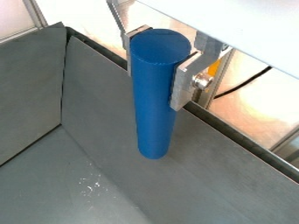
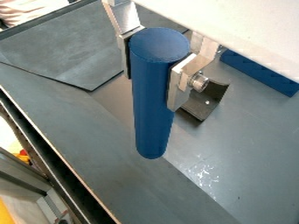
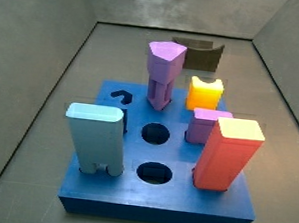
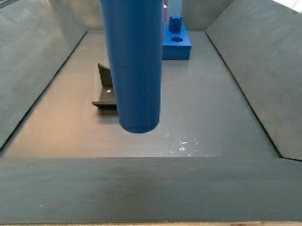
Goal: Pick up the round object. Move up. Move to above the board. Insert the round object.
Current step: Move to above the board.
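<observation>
Because the fingers (image 1: 184, 80) are clamped on the upper part of the peg (image 1: 155, 92), it hangs upright with its lower end free, clear of the table (image 1: 222, 188). Both wrist views show the gripper (image 2: 149, 61) pinching the peg near its top, which I judge leaves most of its length free to go down into a hole. A side view shows the peg (image 4: 130, 62) filling the upper middle of the frame, its bottom above the grey floor, with the fixture (image 4: 104, 88) behind it at left and the board (image 4: 177, 40) far back at upper centre. So the peg is well apart from the board.

Only one finger plate shows clearly; its partner is mostly hidden behind the peg. Another side view shows the board (image 3: 104, 194) with two empty round holes, but neither gripper nor peg appears there.
</observation>
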